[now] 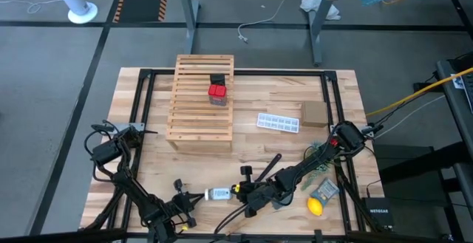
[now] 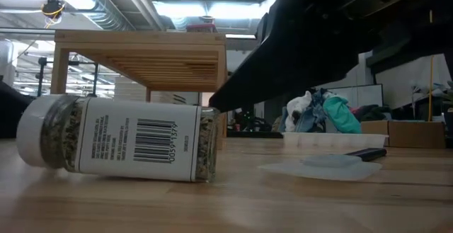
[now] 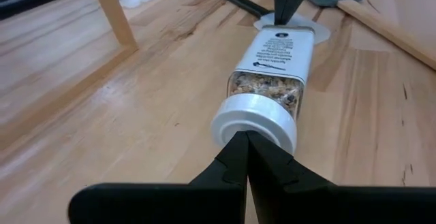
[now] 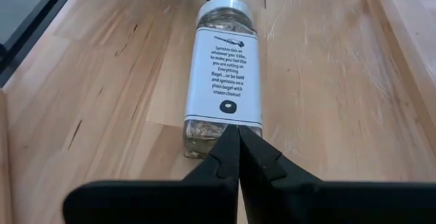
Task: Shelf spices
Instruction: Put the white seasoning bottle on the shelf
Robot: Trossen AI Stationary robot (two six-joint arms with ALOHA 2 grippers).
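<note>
A clear spice jar (image 1: 219, 194) with a white round lid (image 3: 255, 118) lies on its side near the table's front edge, resting on its flat side wall. My left gripper (image 3: 246, 139), shut, is at its lid end. My right gripper (image 4: 238, 134), shut, is at its bottom end. A red spice container (image 1: 216, 91) and a black one (image 1: 216, 79) stand on top of the wooden slatted shelf (image 1: 201, 99) at the far left centre. My left gripper sets its shut fingertips (image 3: 235, 149) against the lid's flat top (image 3: 245, 115). It comes from the table's left, slanting slightly down, in line with the jar. My right gripper sets its shut fingertips (image 2: 225, 98) against the jar's bottom end (image 4: 208, 130). It comes from the table's right, slanting down, in line with the jar, which lies on the table.
A white ice-cube tray (image 1: 278, 122) and a brown box (image 1: 315, 113) lie right of the shelf. A yellow lemon (image 1: 315, 207) and a small packet (image 1: 325, 191) sit at the front right. A black tool (image 1: 270, 163) lies behind the right arm.
</note>
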